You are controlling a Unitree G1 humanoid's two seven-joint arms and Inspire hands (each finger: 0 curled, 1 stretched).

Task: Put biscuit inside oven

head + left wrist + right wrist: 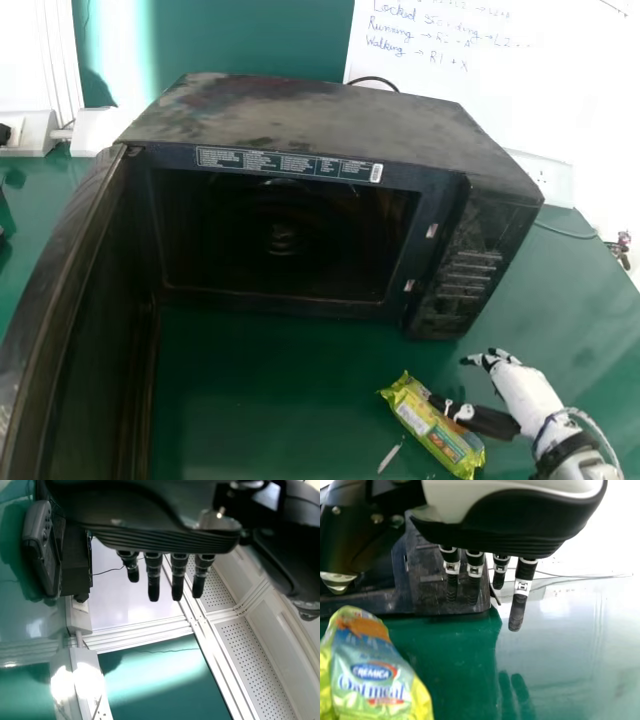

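Black metal box-shaped oven (pixel 320 115), upper centre of head view; dark door (pixel 85 350) swung wide along left edge. Shiny yellow-green biscuit packet (pixel 430 425) outside, lower right on green bench (pixel 270 370); bench stretches between door and packet. Right robot hand (pixel 525 390) open, thumb over packet, contact unclear. Left robot hand (pixel 155 537) open, left wrist view.

Oven door (pixel 95 330) cut off, biscuit packet (pixel 428 428) partly hidden by right robot hand (pixel 524 392)

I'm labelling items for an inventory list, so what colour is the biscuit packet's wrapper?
Mostly yellow-green, with orange and blue areas; the biscuit packet shows best in the right wrist view.
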